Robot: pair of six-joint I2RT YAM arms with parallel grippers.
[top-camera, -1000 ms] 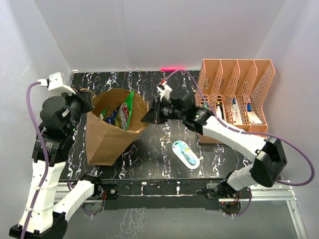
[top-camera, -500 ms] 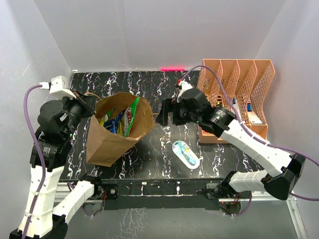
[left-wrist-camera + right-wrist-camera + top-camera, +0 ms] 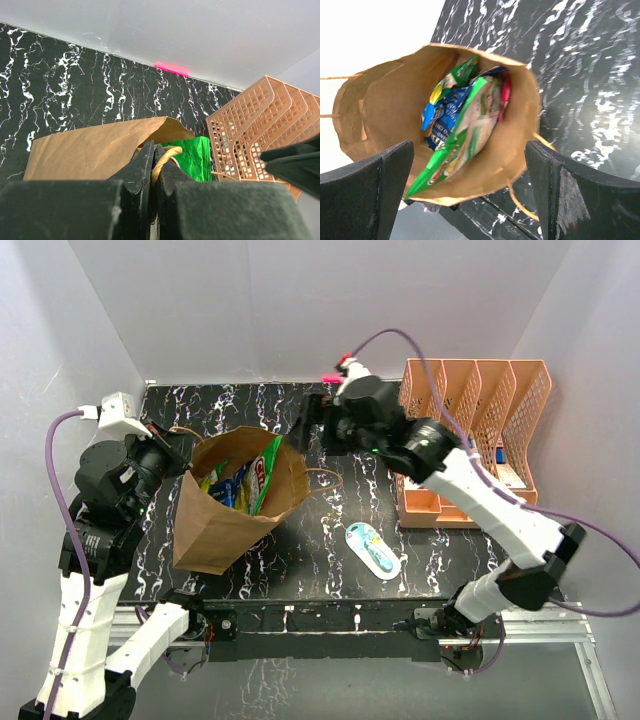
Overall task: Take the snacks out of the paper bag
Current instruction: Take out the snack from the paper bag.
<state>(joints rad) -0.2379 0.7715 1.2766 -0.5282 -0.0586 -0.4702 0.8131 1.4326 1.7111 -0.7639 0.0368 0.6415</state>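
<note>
The brown paper bag stands open at the left of the black marble table. The snacks sit inside it: a green chip bag and a blue packet. My left gripper is shut on the bag's twisted left handle. My right gripper hangs open behind and to the right of the bag's mouth, holding nothing. The right wrist view looks down between the open right gripper into the paper bag, at the green chip bag, a blue packet, a yellow-green one and a red one.
A peach mesh organizer with small boxes stands at the right rear. A white-and-teal oval blister pack lies in front of it. The bag's right handle hangs loose. White walls close in the rear and both sides.
My right gripper was shut at the bag's right rim; it has opened, let go and moved back to behind the mouth. The mouth now stands wider. The left gripper keeps hold of its handle.
</note>
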